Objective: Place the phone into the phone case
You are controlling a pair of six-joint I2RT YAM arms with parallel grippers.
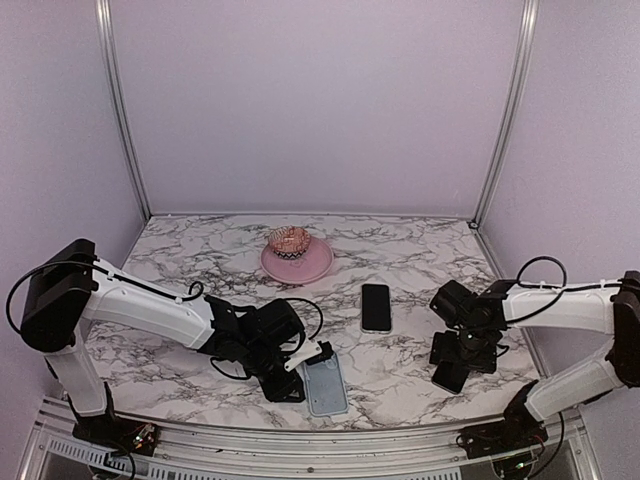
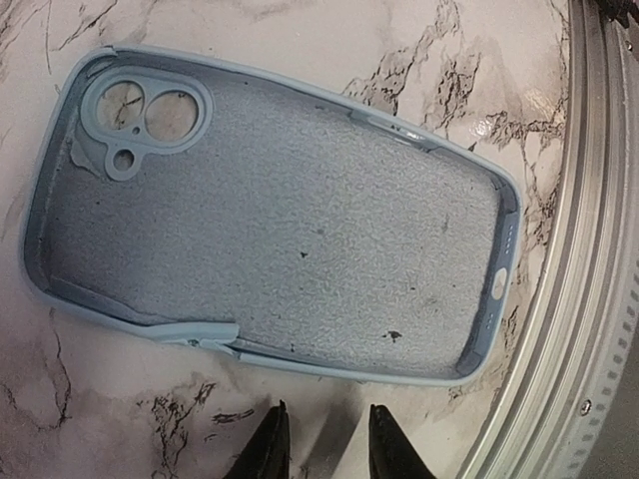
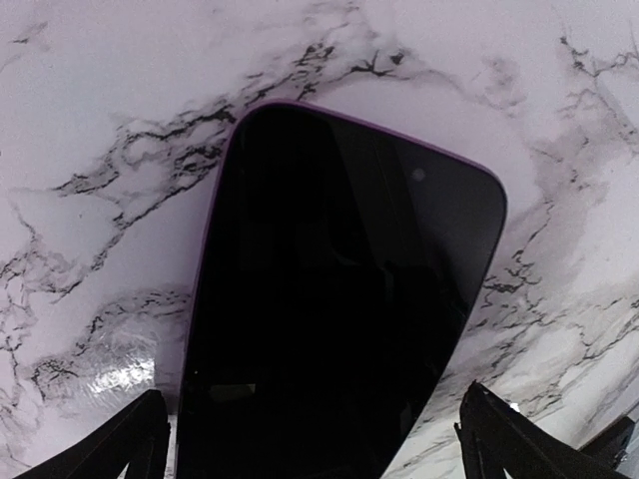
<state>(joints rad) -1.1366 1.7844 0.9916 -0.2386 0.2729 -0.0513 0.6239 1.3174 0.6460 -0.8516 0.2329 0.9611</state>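
Observation:
The phone (image 3: pixel 339 309), with a glossy black screen and a thin pale purple edge, lies flat on the marble right under my right gripper (image 3: pixel 319 454). That gripper is wide open, one finger on each side of the phone's near end and not touching it. In the top view the right gripper (image 1: pixel 455 365) hides most of this phone. No clear phone case shows in any view. My left gripper (image 2: pixel 324 444) is slightly open and empty, its tips just short of the long edge of a grey-blue shell (image 2: pixel 270 230).
The grey-blue shell (image 1: pixel 325 385) lies hollow side up with its camera cutout (image 2: pixel 145 115), close to the table's metal front rail (image 2: pixel 589 299). An all-dark phone (image 1: pixel 376 307) lies mid-table. A pink plate (image 1: pixel 297 262) holding a small basket stands behind it.

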